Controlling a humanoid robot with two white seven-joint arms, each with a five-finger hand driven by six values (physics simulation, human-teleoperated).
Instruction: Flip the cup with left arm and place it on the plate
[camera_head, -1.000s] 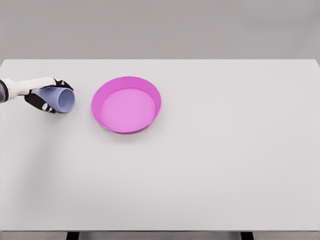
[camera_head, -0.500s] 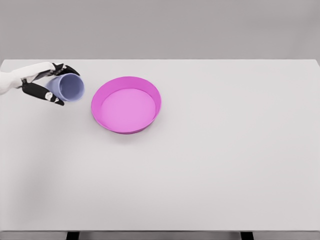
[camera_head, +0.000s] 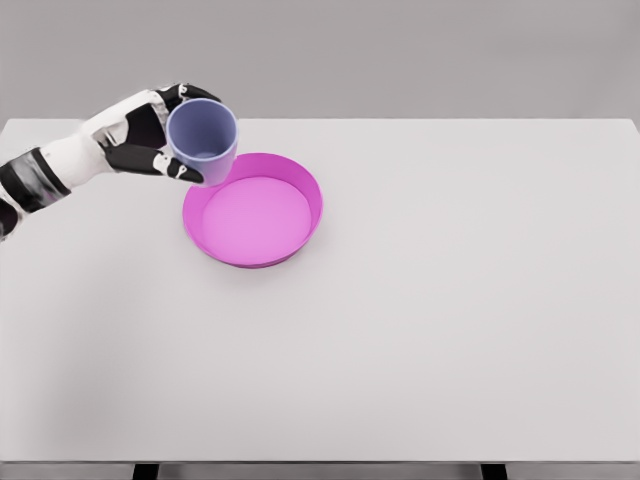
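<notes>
Here left hand (camera_head: 150, 135) grips the cup (camera_head: 203, 140); plate (camera_head: 253, 209) rim partly hidden behind it.

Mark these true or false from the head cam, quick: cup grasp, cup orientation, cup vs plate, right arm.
1. The left hand is shut on the cup. True.
2. The cup's opening points down at the table. False: the opening faces up and toward the camera, its inside visible.
3. The cup stands on the plate's floor. False: it is held above the plate's far-left rim, not set down.
4. The plate is pink and holds nothing. True.
5. The right arm reaches over the plate. False: no right arm shows in this view.
</notes>
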